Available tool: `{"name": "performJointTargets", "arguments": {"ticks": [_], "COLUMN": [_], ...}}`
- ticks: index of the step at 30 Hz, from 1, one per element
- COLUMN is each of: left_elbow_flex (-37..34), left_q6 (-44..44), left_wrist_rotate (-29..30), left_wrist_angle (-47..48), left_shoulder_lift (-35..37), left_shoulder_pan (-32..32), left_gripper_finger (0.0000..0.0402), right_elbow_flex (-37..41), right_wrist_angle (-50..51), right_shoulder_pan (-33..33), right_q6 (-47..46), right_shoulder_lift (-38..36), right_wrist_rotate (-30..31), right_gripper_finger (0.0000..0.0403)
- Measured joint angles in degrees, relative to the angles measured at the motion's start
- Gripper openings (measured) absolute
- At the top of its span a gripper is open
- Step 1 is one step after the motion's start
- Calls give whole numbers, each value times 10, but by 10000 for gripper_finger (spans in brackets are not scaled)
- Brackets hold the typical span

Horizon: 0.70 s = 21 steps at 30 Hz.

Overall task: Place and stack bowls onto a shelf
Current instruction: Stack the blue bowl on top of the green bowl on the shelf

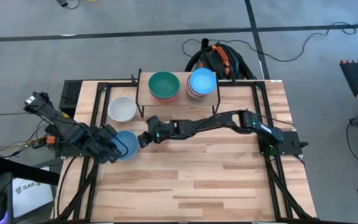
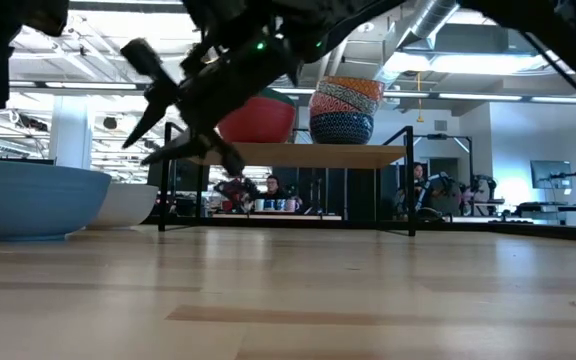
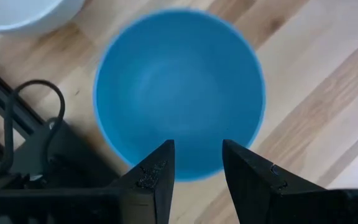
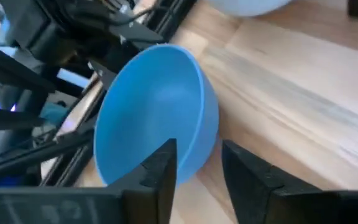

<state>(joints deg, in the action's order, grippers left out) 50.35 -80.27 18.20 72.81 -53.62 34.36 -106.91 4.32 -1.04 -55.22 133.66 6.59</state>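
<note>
A light blue bowl [image 1: 128,144] [image 3: 179,93] [image 4: 157,112] rests on its base on the table's left side [image 2: 28,200]. My left gripper [image 1: 115,149] [image 3: 197,144] hovers open just above its left rim. My right gripper [image 1: 143,140] [image 4: 199,146] [image 2: 143,100] is open too, raised beside the bowl's right wall. A white bowl [image 1: 122,109] [image 2: 128,205] stands on the table farther back. On the shelf [image 1: 179,99] [image 2: 298,155] a green bowl [image 1: 163,85] sits in a red one [image 2: 258,120]. Beside them is a stack of patterned bowls [image 2: 343,110] topped by a light blue one [image 1: 202,83].
Black frame rails [image 1: 95,112] run along both table sides. A dark bag with cables [image 1: 219,59] lies beyond the far edge. The shelf's thin black legs [image 2: 411,180] stand on the tabletop. Bare wood [image 1: 191,180] fills the near half. People sit in the room behind [image 2: 268,188].
</note>
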Motion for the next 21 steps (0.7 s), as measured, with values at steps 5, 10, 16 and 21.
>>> {"name": "performJointTargets", "arguments": {"ticks": [5, 10, 16, 21], "left_elbow_flex": [0, 0, 0, 0], "left_q6": [0, 0, -6, -10], "left_wrist_rotate": [1, 0, 1, 6], "left_wrist_angle": [0, 3, 10, 20], "left_shoulder_lift": [0, 0, 0, 0], "left_shoulder_pan": [0, 0, 0, 0], "left_gripper_finger": [119, 119, 119, 119], "right_elbow_flex": [-55, -110, -133, -134], "right_wrist_angle": [-8, -14, 33, 60], "right_shoulder_pan": [0, 2, 12, 17], "right_q6": [29, 30, 28, 43], "right_shoulder_lift": [52, 102, 121, 120], "right_wrist_rotate": [-38, -63, -73, -53], "right_gripper_finger": [212, 282, 295, 291]}}
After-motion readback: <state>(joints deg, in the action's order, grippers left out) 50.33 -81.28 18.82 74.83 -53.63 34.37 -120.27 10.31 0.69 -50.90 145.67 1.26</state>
